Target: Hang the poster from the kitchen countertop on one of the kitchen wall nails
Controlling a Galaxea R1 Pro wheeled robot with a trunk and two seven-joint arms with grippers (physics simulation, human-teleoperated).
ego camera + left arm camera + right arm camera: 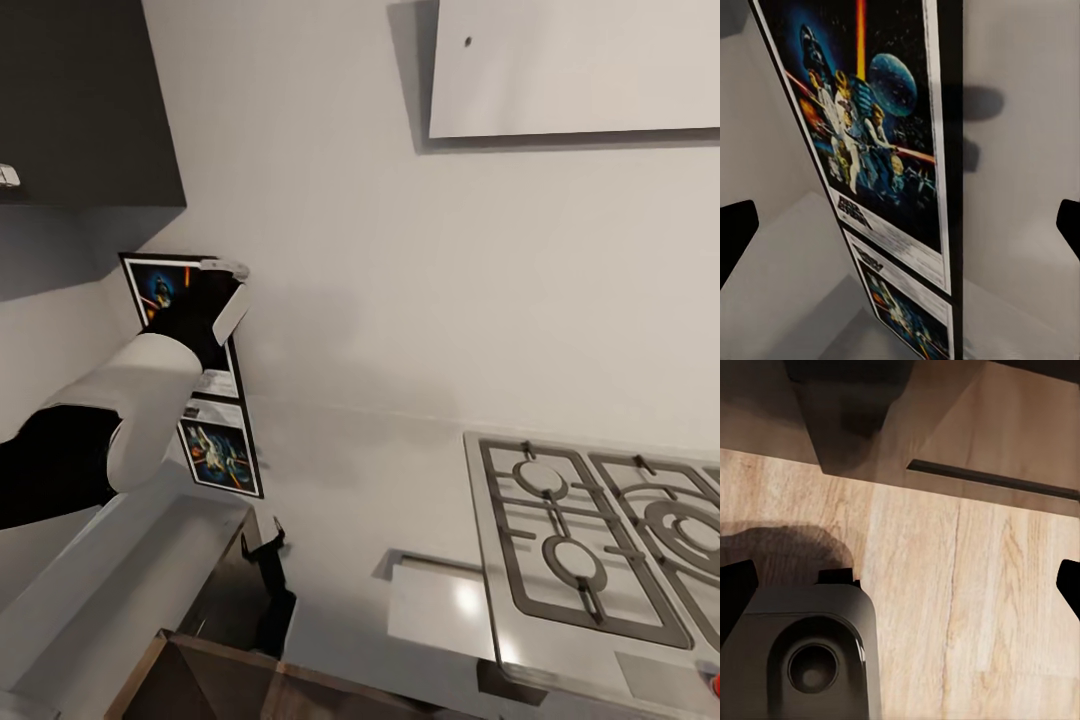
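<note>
The poster [881,150] stood upright on the bench [370,470] against the wall, straight ahead between the left fingers [736,229], which were spread wide and apparently not touching it; right fingers [735,589] open over the floor [967,585].

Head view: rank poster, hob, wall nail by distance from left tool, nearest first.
1. poster: standing on the countertop against the wall, right at the left tool.
2. gas hob: set in the countertop, far off to the right.
3. wall nail: high on the white panel, up and right.
</note>
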